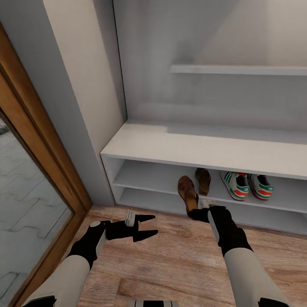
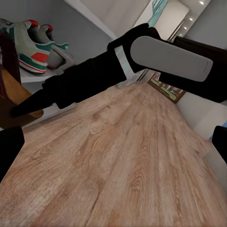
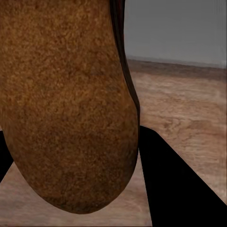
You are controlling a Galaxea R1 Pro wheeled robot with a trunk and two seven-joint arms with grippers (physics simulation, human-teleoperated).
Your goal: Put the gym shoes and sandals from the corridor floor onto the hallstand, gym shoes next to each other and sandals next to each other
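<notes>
The two gym shoes (image 1: pixel 247 186) stand side by side on the middle shelf of the hallstand (image 1: pixel 179 147), and they also show in the left wrist view (image 2: pixel 29 46). One brown sandal (image 1: pixel 203 180) lies on the same shelf to their left. My right gripper (image 1: pixel 197 210) is shut on the heel of the other sandal (image 1: pixel 186 191), holding it tilted at the shelf's front edge, just left of the first. Its brown surface (image 3: pixel 66 94) sits between the black fingers (image 3: pixel 175 184). My left gripper (image 1: pixel 147 226) hangs open over the corridor floor (image 1: pixel 170 264), holding nothing.
A wood-framed glass door (image 1: pixel 25 179) stands at the left, with a light wall (image 1: pixel 81 85) between it and the rack. A slab shelf (image 1: pixel 238 69) juts out above the bench. In the left wrist view, my right arm (image 2: pixel 142 56) crosses above the floor (image 2: pixel 118 165).
</notes>
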